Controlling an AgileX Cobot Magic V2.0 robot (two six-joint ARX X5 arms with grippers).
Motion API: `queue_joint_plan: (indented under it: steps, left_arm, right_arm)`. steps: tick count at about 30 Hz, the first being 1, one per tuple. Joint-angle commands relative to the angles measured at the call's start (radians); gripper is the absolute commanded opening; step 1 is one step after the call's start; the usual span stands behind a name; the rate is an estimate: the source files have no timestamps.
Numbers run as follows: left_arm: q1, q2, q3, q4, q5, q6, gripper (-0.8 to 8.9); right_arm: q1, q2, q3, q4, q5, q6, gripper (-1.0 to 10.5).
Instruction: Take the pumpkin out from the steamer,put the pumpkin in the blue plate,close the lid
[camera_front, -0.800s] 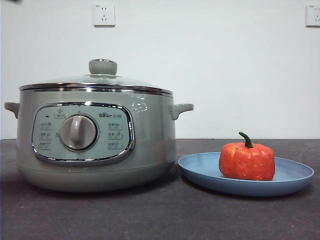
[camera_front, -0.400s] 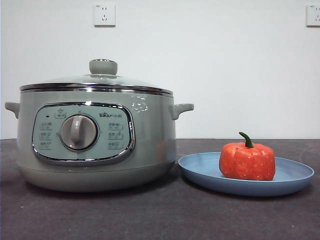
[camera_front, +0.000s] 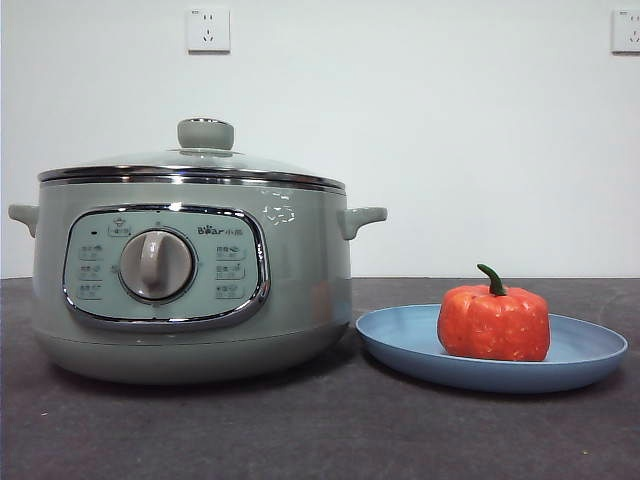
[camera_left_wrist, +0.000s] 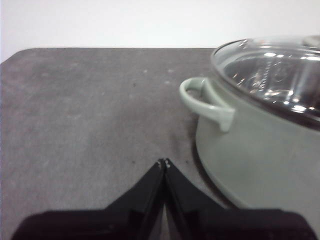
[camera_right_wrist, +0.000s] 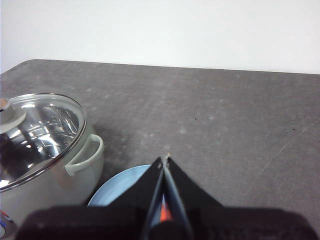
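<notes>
The pale green steamer (camera_front: 190, 290) stands at the left of the front view with the glass lid (camera_front: 200, 160) resting shut on its rim. The orange-red pumpkin (camera_front: 494, 322) sits upright in the blue plate (camera_front: 590, 350) to the right of the pot. My left gripper (camera_left_wrist: 163, 164) is shut and empty, above the table beside the steamer's side handle (camera_left_wrist: 207, 102). My right gripper (camera_right_wrist: 165, 159) is shut and empty, held above the blue plate (camera_right_wrist: 117, 187); a sliver of the pumpkin (camera_right_wrist: 165, 214) shows between its jaws. Neither arm shows in the front view.
The dark grey table (camera_front: 320, 430) runs in front of the pot and plate. A white wall with two sockets (camera_front: 208, 30) stands behind. The lid (camera_right_wrist: 35, 132) and a handle also show in the right wrist view.
</notes>
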Motion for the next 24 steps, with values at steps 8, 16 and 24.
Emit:
queue_joint_plan:
  steps: [8, 16, 24]
  left_arm:
    - [0.018, -0.056, -0.054, 0.003, -0.001, -0.032, -0.03]
    - [0.018, -0.056, -0.058, 0.0, 0.003, -0.036, -0.03]
    - [0.018, -0.055, -0.058, 0.0, 0.001, -0.036, -0.03]
  right_arm:
    - [0.001, -0.001, -0.008, 0.006, 0.003, 0.002, 0.0]
    - [0.001, -0.001, -0.008, 0.006, 0.003, 0.002, 0.0]
    - [0.001, -0.001, -0.008, 0.006, 0.003, 0.002, 0.0]
